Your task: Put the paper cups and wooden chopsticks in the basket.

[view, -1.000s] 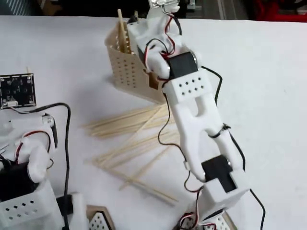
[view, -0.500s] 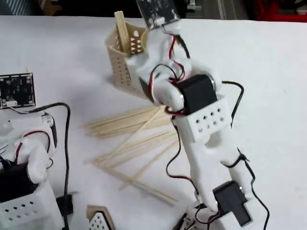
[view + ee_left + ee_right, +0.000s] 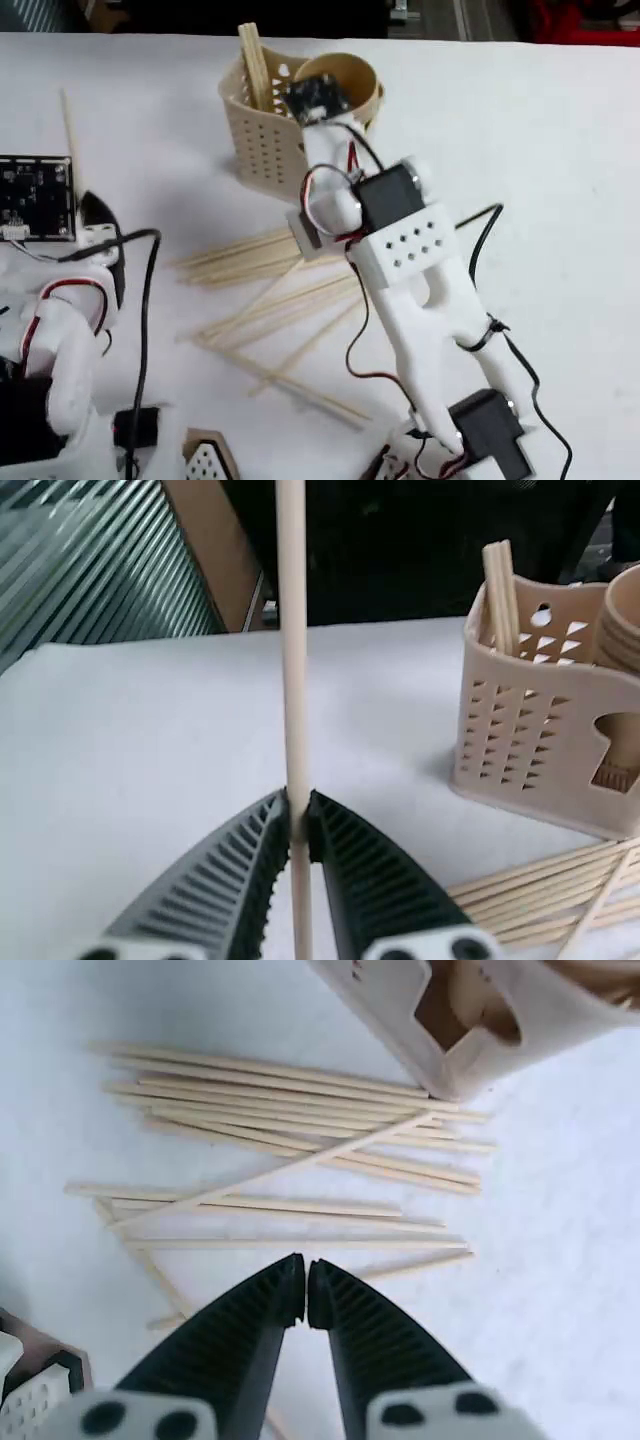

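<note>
The beige slotted basket (image 3: 258, 145) stands at the back of the table with a few chopsticks (image 3: 256, 75) upright in it and a paper cup (image 3: 352, 82) at its far side. Loose wooden chopsticks (image 3: 275, 290) lie fanned out in front of it. My left gripper (image 3: 298, 815) is at the table's left side, shut on one chopstick (image 3: 291, 650) that points up and away (image 3: 70, 125). My right gripper (image 3: 305, 1280) is shut and empty, hanging over the loose chopsticks (image 3: 290, 1140) just short of the basket (image 3: 480, 1020).
The white right arm (image 3: 420, 300) runs from the front right edge up to the basket, covering part of the pile. The left arm (image 3: 60, 330) and its black cable (image 3: 145, 300) occupy the front left. Bare white table lies to the right.
The right arm has drawn back from over the basket toward the pile, uncovering the paper cup in it. The left arm has lifted, and its chopstick now stands out more.
</note>
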`<state>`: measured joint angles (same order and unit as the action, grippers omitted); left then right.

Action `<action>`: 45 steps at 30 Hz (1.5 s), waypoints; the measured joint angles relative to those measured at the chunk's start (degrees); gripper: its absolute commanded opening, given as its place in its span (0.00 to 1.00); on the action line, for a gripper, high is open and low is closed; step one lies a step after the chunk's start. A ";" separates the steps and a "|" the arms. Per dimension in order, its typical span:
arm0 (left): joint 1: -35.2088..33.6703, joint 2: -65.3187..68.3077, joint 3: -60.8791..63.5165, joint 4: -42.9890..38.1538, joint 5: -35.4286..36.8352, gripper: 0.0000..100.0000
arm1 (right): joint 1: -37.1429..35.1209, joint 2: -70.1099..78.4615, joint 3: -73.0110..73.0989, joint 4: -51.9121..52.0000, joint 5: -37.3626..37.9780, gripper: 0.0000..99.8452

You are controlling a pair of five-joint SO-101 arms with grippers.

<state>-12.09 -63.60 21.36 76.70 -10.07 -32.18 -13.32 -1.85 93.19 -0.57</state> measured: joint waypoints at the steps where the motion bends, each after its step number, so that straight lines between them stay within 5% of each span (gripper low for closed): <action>1: 0.97 -0.26 -0.09 -1.14 0.00 0.02 | 0.00 -1.05 3.16 -1.76 0.00 0.02; 14: 8.70 -0.35 -0.35 -18.55 0.00 0.02 | 0.00 -15.38 39.56 -31.47 0.00 0.02; 21: 11.69 -0.26 6.68 -34.73 0.00 0.02 | 0.00 -17.41 49.93 -42.81 0.00 0.02; 34: 17.32 0.26 26.29 -65.93 0.00 0.02 | 0.70 -17.41 50.90 -45.54 0.00 0.02; 45: 20.22 5.63 30.33 -87.38 0.88 0.02 | 0.70 -17.41 50.90 -45.71 0.00 0.02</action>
<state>8.13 -57.98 51.69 -10.68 -9.19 -31.47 -30.73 49.05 47.47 -0.57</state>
